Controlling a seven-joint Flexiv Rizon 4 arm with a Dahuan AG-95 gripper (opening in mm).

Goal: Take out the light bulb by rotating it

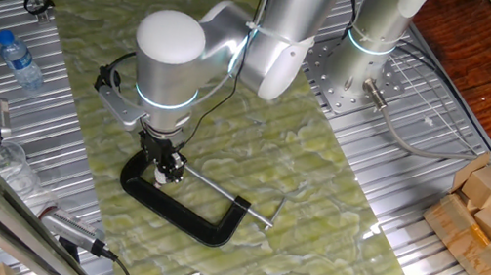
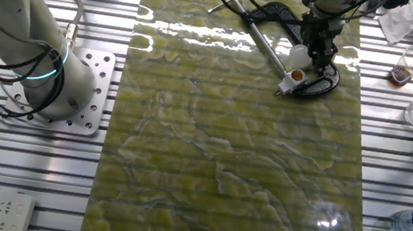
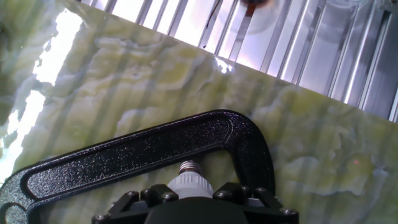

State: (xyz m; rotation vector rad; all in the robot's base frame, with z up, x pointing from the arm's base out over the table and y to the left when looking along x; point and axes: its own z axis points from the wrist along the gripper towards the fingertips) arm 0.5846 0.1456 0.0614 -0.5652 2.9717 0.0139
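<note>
Bottom centre of hand view: the claw [image 3: 196,198] is clamped around the light bulb [image 3: 189,182], threaded base showing above the black C-clamp [image 3: 143,155]. I'd lift straight up, grip steady.

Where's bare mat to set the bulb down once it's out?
The green mat lies bare from the black C-clamp toward the arm's base plate. It is crowded at the clamp itself, where the gripper holds the light bulb above the small white socket.
</note>
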